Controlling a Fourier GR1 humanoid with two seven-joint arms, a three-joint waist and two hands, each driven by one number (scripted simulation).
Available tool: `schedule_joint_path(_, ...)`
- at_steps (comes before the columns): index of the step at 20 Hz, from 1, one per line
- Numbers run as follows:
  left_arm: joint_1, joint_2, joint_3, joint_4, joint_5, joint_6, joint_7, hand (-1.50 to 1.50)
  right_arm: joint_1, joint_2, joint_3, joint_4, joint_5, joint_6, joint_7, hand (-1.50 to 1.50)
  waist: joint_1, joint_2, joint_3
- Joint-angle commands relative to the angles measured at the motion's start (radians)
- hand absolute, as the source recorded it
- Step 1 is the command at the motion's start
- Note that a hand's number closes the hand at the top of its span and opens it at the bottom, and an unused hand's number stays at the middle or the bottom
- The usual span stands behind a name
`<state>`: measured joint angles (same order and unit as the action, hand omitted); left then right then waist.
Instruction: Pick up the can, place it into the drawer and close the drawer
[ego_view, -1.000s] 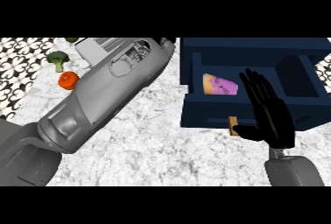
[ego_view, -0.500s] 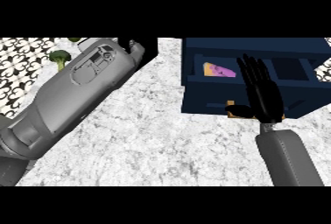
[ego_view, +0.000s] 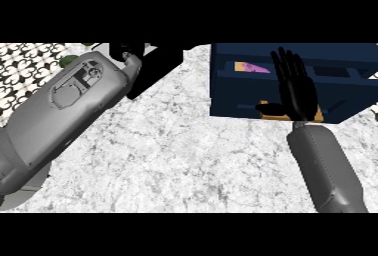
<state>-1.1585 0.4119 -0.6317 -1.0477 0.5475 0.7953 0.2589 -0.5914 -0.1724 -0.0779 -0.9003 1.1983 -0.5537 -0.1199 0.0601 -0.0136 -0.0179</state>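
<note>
Pink and yellow, the can (ego_view: 249, 66) lies inside the dark blue drawer (ego_view: 236, 100) in the upper right of the frame. We see only part of it, close to the drawer's left inner wall and near the frame's top edge. The drawer stands open, its inside showing from above. No robot hand touches the can.

Across the drawer's front part lies the right robot hand (ego_view: 293, 87), black, with its fingers (ego_view: 284, 62) straight, close together and pointing toward the top of the frame. It holds nothing. Its thumb (ego_view: 269, 107) juts out to the left, just above a tan handle (ego_view: 273, 117) on the drawer's front edge. We cannot tell whether the thumb touches the handle. From this hand the grey right forearm (ego_view: 328, 170) runs down to the lower right of the frame.

White and grey marble forms the tabletop (ego_view: 184, 150), which fills the middle and bottom of the frame.

At the left, the broad grey left forearm (ego_view: 66, 115) slants from the lower left corner up toward the top centre. It ends in the black left robot hand (ego_view: 156, 62), partly cut off at the top edge, and we cannot tell whether that hand is spread or closed. It is well apart from the drawer.

In the upper left corner, beyond the forearm, we see a black and white patterned surface (ego_view: 22, 65).
</note>
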Motion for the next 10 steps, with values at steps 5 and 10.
schedule_joint_path(5,0.097,0.071,0.016,-0.106,-0.018,-0.024,0.032,-1.5,-0.206,-0.008,-0.093,0.315,-0.025,-0.115,-0.032,-1.5,0.007,0.029,0.02)
schedule_joint_path(10,0.168,0.05,-0.002,-0.184,-0.04,0.007,0.019,-1.5,-0.361,0.014,-0.11,0.453,0.033,-0.161,0.06,-1.5,0.034,0.038,0.019)
